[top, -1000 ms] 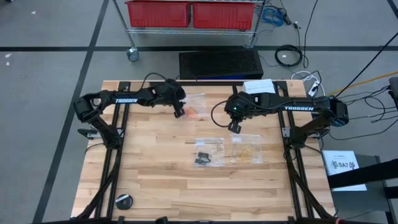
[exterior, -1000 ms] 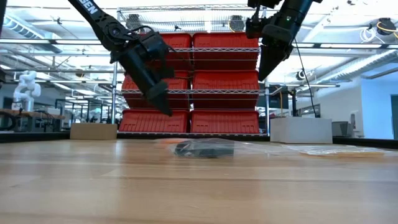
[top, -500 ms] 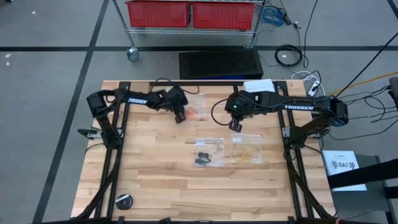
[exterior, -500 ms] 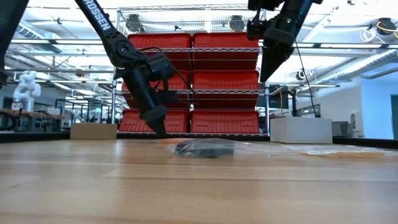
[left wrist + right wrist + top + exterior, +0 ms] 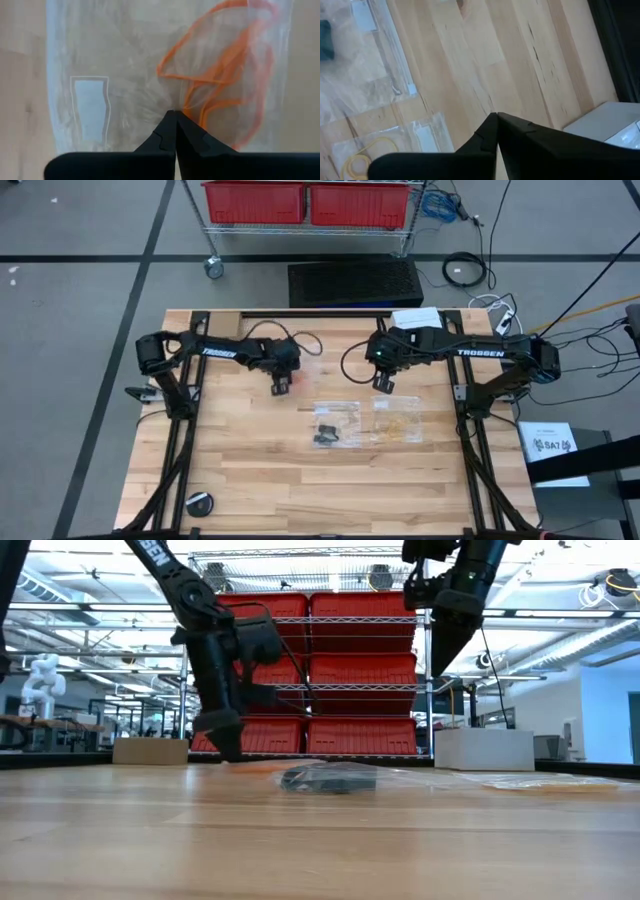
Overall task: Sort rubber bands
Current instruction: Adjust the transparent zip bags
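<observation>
Left claw [image 5: 175,116] pinched shut on the clear plastic bag [image 5: 125,65] of orange rubber bands [image 5: 225,75], fingertips meeting right where the film puckers and the orange loops converge. Seen from above, left claw [image 5: 281,386] low over the far-left part of the counter [image 5: 250,470], bag's clear edge [image 5: 308,344] showing just beyond it. From counter height, pointing straight down with its tip [image 5: 226,750] at the wood, orange bag edge [image 5: 262,766] beside it.

Right claw [image 5: 496,118] closed on nothing, fingers pressed together, raised above bare planks. From overhead, hanging [image 5: 383,385] near the far middle of the counter, well apart from the left claw.

Nearer the counter's middle, two more clear bags side by side: one with black rubber bands [image 5: 327,433], one with pale yellow rubber bands [image 5: 398,422]. Small round black object [image 5: 199,503] near the front left corner. White box [image 5: 415,317] on the far edge by the right arm.
</observation>
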You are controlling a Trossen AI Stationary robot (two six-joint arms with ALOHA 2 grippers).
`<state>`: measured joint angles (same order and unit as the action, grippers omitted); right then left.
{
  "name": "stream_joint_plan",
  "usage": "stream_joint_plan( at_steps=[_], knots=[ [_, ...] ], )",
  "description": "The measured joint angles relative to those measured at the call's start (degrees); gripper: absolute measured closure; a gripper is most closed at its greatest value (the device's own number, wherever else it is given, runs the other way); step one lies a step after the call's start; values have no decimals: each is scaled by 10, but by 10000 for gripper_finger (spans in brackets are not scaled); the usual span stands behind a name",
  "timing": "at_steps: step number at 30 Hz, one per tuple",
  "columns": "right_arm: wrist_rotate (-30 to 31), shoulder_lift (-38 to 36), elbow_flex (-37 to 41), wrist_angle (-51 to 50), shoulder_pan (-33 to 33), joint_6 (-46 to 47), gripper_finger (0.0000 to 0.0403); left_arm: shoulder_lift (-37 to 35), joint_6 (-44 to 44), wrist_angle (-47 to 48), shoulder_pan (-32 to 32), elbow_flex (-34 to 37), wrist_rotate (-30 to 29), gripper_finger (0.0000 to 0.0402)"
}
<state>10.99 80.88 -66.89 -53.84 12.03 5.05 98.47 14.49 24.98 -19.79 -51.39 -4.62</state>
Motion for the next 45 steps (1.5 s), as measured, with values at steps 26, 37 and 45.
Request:
stream_joint_plan(
  at_steps=[26, 37, 45],
  knots=[
    [-6, 0, 0, -8, -17, 32, 403, -216, -276, 192, 278, 111, -79, 401],
    [-5, 12, 187, 379, -121, 181, 403, -241, -351, 30, 276, 109, -152, 401],
    [40, 86, 274, 599, -185, 269, 403, -130, -374, -5, 264, 109, -169, 401]
  ],
)
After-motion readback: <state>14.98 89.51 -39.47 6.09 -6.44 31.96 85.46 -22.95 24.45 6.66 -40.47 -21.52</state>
